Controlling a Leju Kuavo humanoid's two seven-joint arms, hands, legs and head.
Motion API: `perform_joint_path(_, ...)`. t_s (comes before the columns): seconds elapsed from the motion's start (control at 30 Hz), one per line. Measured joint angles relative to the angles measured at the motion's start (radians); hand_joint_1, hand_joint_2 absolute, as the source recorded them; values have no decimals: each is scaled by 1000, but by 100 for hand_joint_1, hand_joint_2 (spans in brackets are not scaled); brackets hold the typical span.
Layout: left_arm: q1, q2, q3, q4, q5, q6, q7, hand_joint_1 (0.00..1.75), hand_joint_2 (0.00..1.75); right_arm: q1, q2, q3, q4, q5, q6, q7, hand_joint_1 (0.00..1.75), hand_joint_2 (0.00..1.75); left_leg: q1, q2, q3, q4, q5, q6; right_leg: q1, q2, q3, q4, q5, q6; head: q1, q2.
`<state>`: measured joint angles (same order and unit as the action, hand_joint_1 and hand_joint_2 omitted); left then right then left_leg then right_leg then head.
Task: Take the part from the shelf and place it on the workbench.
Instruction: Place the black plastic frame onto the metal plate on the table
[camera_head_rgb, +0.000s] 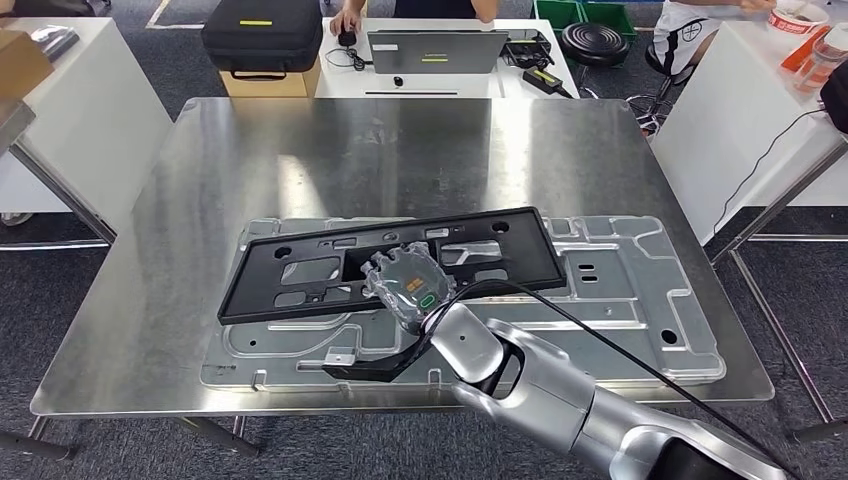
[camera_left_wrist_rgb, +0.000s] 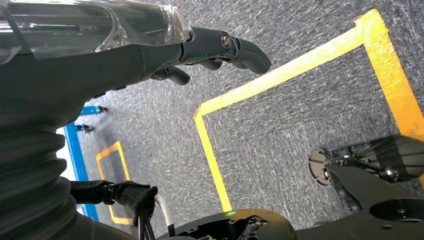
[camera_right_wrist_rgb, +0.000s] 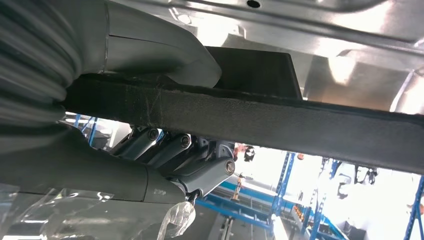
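The part is a flat black rectangular frame (camera_head_rgb: 255, 287) with several cut-outs. It is held slightly tilted above a silver stamped metal panel (camera_head_rgb: 620, 300) on the steel workbench (camera_head_rgb: 400, 150). My right hand (camera_head_rgb: 410, 285), wrapped in clear plastic, grips the frame's near edge. In the right wrist view the thumb (camera_right_wrist_rgb: 165, 50) lies on one side of the black edge (camera_right_wrist_rgb: 300, 122) and the dark fingers (camera_right_wrist_rgb: 200, 165) on the other. My left hand (camera_left_wrist_rgb: 150, 55) hangs over the grey floor, its fingers (camera_left_wrist_rgb: 235, 47) stretched out and holding nothing.
Beyond the workbench stand a laptop (camera_head_rgb: 437, 50) on a white table and a black case (camera_head_rgb: 262, 35), with people behind them. White tables flank the bench on the left (camera_head_rgb: 90, 110) and right (camera_head_rgb: 730, 120). Yellow tape (camera_left_wrist_rgb: 280, 75) marks the floor.
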<state>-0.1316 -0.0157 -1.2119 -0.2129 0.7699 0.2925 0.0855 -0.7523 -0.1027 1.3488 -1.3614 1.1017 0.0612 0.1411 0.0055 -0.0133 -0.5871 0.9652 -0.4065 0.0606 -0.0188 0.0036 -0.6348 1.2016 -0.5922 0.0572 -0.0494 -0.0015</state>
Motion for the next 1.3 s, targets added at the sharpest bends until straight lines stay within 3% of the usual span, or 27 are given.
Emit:
perform_joint_path(0.03, 1, 0, 0, 0, 0, 0, 0, 0, 175, 2, -1, 0, 0, 0, 0, 0, 175, 175, -2, -1, 6, 0, -6, 3, 1, 0, -41, 56, -8, -1, 0, 0)
perform_joint_path(0.07, 2, 0, 0, 0, 0, 0, 0, 0, 175, 4, -2, 0, 0, 0, 0, 0, 175, 175, -5, -3, 15, 0, -12, 5, 2, 0, -66, 76, 7, -4, 0, 0)
perform_joint_path(0.1, 3, -1, 0, 0, 0, 0, 0, 0, 175, 6, -3, 0, 0, 0, 0, 0, 175, 175, -8, -5, 25, 0, -20, 5, 4, 0, -70, 53, 43, -8, 0, 0)
perform_joint_path(0.17, 3, -2, 0, 0, 0, 0, 0, 0, 175, 6, -4, 0, 0, 0, 0, 0, 175, 175, -12, -8, 48, -1, -36, 4, 10, 1, -32, -81, 147, -23, 0, 0)
perform_joint_path(0.2, 2, -4, 0, 0, 0, 0, 0, 0, 175, 5, -4, 0, 0, 0, 0, 0, 175, 175, -15, -9, 57, 0, -44, 1, 14, 1, -8, -146, 182, -31, 0, 0)
perform_joint_path(0.23, 1, -5, 0, 0, 0, 0, 0, 0, 175, 4, -4, 1, 0, 0, 0, 0, 175, 175, -16, -10, 61, 0, -50, -3, 18, 1, 9, -192, 199, -38, 0, 0)
perform_joint_path(0.3, -2, -6, 0, 0, 1, 0, 1, 0, 175, 3, -4, 1, 0, 0, 0, 0, 175, 175, -16, -10, 62, -2, -56, -12, 23, 2, 20, -221, 195, -44, 0, 0)
perform_joint_path(0.4, -2, -3, 0, 0, 0, -1, -17, 0, 175, 2, -5, 0, 0, -1, 0, 1, 175, 175, -17, -8, 64, 2, -49, -23, 17, 3, 29, -234, 193, -45, -1, 0)
perform_joint_path(0.53, -7, 0, 0, 0, 5, -2, -51, 0, 175, 1, -6, 0, 0, -5, 2, 2, 0, 0, -22, -7, 63, 0, -32, -7, 16, 4, 33, -238, 193, -42, -3, 0)
perform_joint_path(0.6, -8, 0, 0, 0, 6, -1, -55, 0, 175, 1, -7, 0, 0, -6, 3, 3, 0, 0, -19, -7, 69, -14, -41, -7, 20, 4, 29, -238, 192, -43, -3, 0)
perform_joint_path(0.73, -7, 1, 0, 0, 0, 0, -54, 0, 0, 2, -9, 0, 0, -7, 4, 3, 0, 0, -15, -7, 73, -27, -48, -17, 24, 4, 26, -237, 193, -45, -3, 0)
perform_joint_path(0.97, -5, -1, 0, 0, 15, -20, -54, 0, 0, 2, -9, 0, 0, -6, 6, 4, 0, 0, -15, -7, 73, -27, -44, -25, 24, 4, 26, -237, 200, -49, -3, 0)
perform_joint_path(1.3, -4, -1, 0, 0, 14, -33, -55, 0, 0, 2, -9, 0, 0, -6, 6, 4, 0, 0, -16, -7, 73, -25, -44, -23, 22, 4, 27, -239, 202, -47, -3, 0)
